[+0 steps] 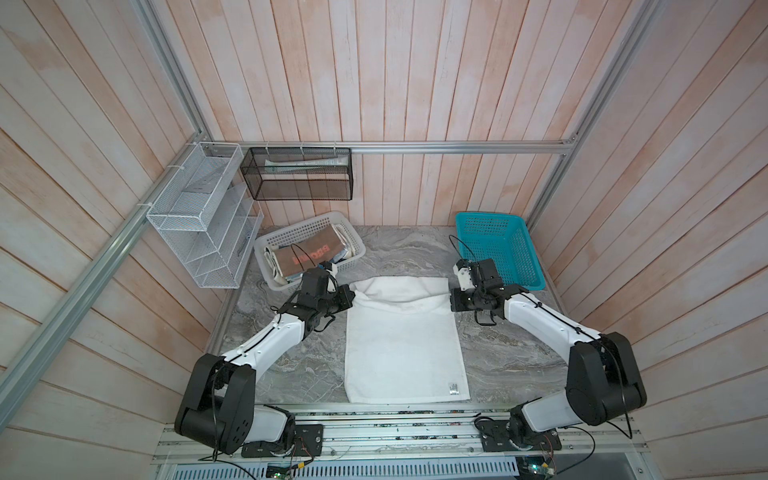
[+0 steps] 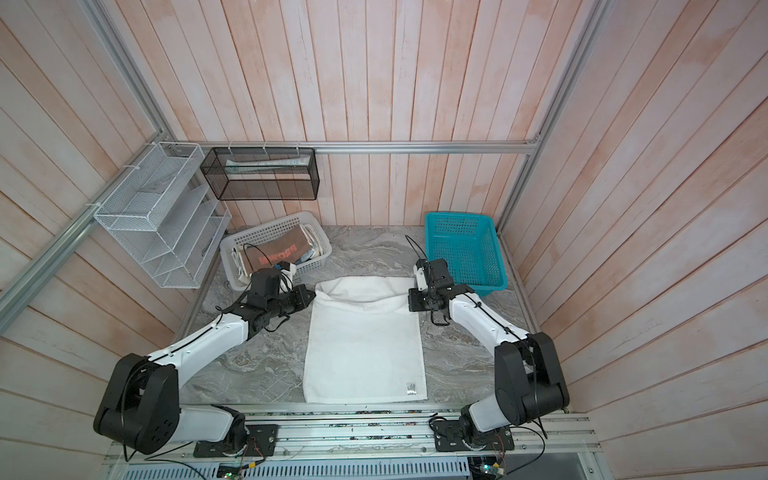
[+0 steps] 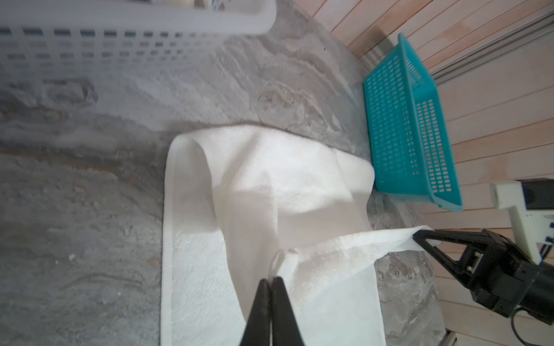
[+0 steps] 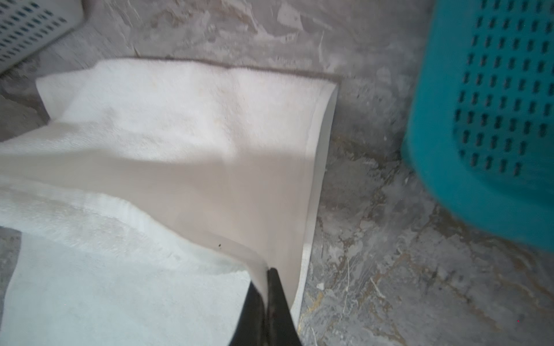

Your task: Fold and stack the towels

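Towel [image 1: 403, 345] central, left basket [image 1: 291, 232], right basket [image 1: 498, 245] behind

A plain white towel [image 1: 403, 345] fills mid-frame on a grey-veined marble tabletop [image 1: 498, 357]; a teal perforated basket [image 1: 498, 249] stands at right, a white basket [image 1: 299, 227] (brown cloth [image 1: 316, 255], salmon lettering) at upper left.

Left end effector [image 1: 351, 299] and right end effector [image 1: 451, 300] pinch corners of the white towel [image 1: 403, 349].

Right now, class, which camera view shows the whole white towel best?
A top view: the towel shows whole, near end flat, far edge held up by the shut left fingers and right fingers. Both top views match. Each wrist view shows only the part by the held edge.
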